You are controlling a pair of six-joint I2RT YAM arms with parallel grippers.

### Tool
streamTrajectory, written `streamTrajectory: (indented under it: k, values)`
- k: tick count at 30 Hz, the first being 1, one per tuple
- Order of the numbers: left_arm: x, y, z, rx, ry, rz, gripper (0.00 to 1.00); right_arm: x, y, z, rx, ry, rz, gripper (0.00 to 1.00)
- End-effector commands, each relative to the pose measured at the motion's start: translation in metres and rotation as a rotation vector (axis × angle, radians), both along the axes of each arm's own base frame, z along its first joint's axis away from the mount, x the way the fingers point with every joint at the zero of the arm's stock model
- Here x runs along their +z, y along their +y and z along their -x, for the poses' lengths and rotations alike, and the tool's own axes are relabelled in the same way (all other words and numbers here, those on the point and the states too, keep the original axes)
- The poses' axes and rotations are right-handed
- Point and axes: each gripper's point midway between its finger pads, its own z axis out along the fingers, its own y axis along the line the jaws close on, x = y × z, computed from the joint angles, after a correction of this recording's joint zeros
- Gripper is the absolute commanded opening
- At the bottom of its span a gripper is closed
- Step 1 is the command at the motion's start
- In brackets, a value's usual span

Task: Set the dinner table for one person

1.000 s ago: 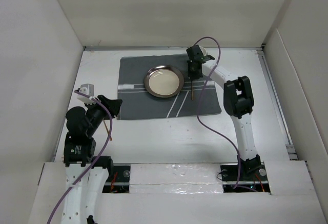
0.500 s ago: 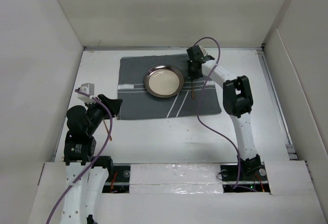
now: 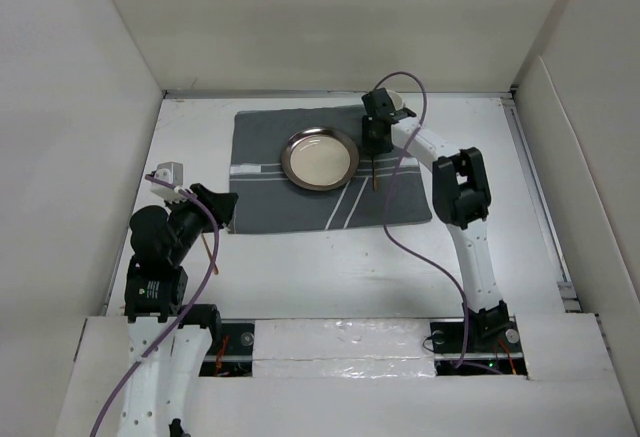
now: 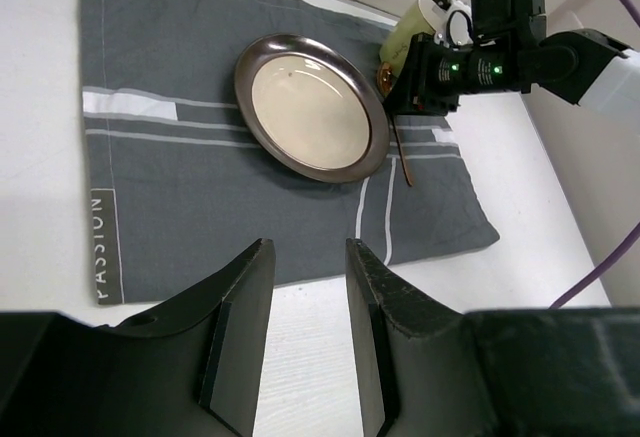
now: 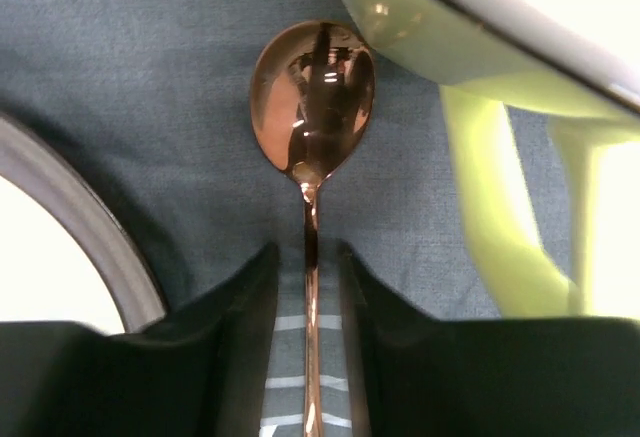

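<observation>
Top external view: the dinner table (image 3: 300, 257), a broad white surface with white walls, fills the frame. A dark grey placemat (image 3: 270, 192) with white stripes lies in the upper middle, and a round metal plate (image 3: 320, 159) sits near its centre. At the plate's right edge the right gripper (image 3: 374, 139) reaches down over a copper-coloured spoon (image 3: 374, 175). The spoon lies flat on the mat just beside the plate, with its handle pointing toward the bottom of the frame. That is a usual spot for a spoon in a single setting, so the placing looks deliberate.

Right wrist view: the spoon's bowl is at upper centre and its thin handle runs down between the two fingers. The claw is narrow, with a sliver of mat showing on either side of the handle, so it appears to straddle the spoon rather than pinch it. A pale green cup (image 5: 420, 27) stands just beyond the bowl, at upper right.

Left wrist view: the left gripper (image 4: 306, 249) hovers near the mat's lower left corner. Its fingers are slightly apart and hold nothing. It is well apart from the plate, probably to leave room for the other arm.
</observation>
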Motion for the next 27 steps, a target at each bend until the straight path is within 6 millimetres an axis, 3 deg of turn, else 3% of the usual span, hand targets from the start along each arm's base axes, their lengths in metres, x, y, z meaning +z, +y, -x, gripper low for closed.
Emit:
streamTrajectory:
  k: [1,4,5,6,7,8,9,10,11,12,13,14,15,18,21,22,23,25,27]
  values:
    - [0.006,0.004,-0.006,0.021,-0.029,-0.002,0.32,0.044,0.014,-0.008,0.020,-0.105,-0.041,0.43]
    - [0.001,0.007,-0.011,0.044,0.000,-0.002,0.33,0.084,0.024,-0.002,0.065,-0.176,-0.090,0.49]
    - [-0.009,0.025,-0.017,0.149,0.050,-0.006,0.34,0.128,0.032,0.015,0.111,-0.246,-0.147,0.52]
    - [-0.009,0.025,-0.017,0.150,0.050,-0.006,0.34,0.128,0.032,0.015,0.112,-0.247,-0.147,0.52]
    - [-0.010,0.030,-0.019,0.187,0.068,0.004,0.33,0.143,0.037,0.023,0.130,-0.271,-0.169,0.52]
    - [-0.016,0.039,-0.021,0.237,0.098,-0.001,0.32,0.162,0.039,0.046,0.157,-0.295,-0.203,0.52]
    - [-0.023,0.040,-0.025,0.240,0.133,-0.002,0.32,0.179,0.041,0.049,0.169,-0.357,-0.240,0.50]
    - [-0.025,0.040,-0.027,0.241,0.145,-0.005,0.32,0.188,0.045,0.062,0.191,-0.384,-0.271,0.44]
    - [-0.029,0.041,-0.029,0.246,0.162,-0.008,0.32,0.189,0.045,0.094,0.210,-0.387,-0.311,0.34]
    - [-0.037,0.042,-0.034,0.250,0.199,-0.011,0.32,0.205,0.051,0.101,0.237,-0.466,-0.366,0.10]
    - [-0.041,0.042,-0.036,0.250,0.219,-0.014,0.32,0.210,0.058,0.117,0.279,-0.491,-0.416,0.01]
    - [-0.046,0.043,-0.038,0.252,0.245,-0.021,0.32,0.232,0.069,0.145,0.335,-0.542,-0.493,0.00]
    - [-0.058,0.043,-0.043,0.253,0.293,-0.024,0.31,0.210,0.072,0.159,0.353,-0.551,-0.518,0.00]
    - [-0.074,0.049,-0.049,0.286,0.375,-0.043,0.27,0.189,0.086,0.205,0.403,-0.537,-0.565,0.00]
    - [-0.080,0.062,-0.054,0.356,0.434,-0.067,0.18,0.170,0.103,0.233,0.465,-0.498,-0.590,0.00]
    - [-0.073,0.065,-0.057,0.375,0.431,-0.073,0.16,0.168,0.107,0.238,0.483,-0.484,-0.586,0.00]
    - [-0.079,0.075,-0.058,0.425,0.469,-0.102,0.15,0.165,0.108,0.244,0.510,-0.464,-0.565,0.00]
    - [-0.068,0.079,-0.061,0.446,0.486,-0.115,0.11,0.179,0.109,0.250,0.534,-0.482,-0.549,0.00]
    - [-0.084,0.076,-0.053,0.428,0.604,-0.127,0.11,0.183,0.102,0.247,0.499,-0.505,-0.517,0.00]
